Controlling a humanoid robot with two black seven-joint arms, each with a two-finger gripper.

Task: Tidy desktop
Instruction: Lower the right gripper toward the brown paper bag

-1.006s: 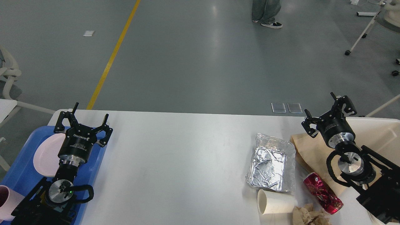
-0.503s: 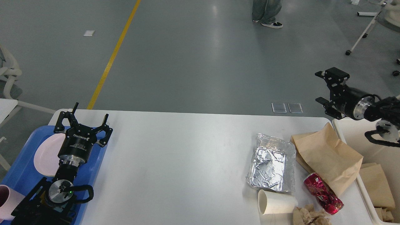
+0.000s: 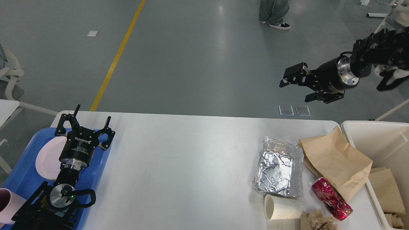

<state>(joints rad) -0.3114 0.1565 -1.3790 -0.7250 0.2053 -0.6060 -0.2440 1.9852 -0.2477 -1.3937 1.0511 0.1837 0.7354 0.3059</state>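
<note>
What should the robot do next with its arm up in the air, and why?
Probably bring the right gripper, open and empty above the floor, down toward the brown paper bag. The bag lies on the desktop right beside the beige bin, which already holds brown paper, so it looks like the nearest rubbish to grab.

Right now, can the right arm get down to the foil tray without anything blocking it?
Probably yes. The right end effector is open, empty, raised beyond the desktop's far edge. The foil tray lies uncovered, its top clear; the paper bag and paper cup sit close beside it, so side clearance is tight.
</note>
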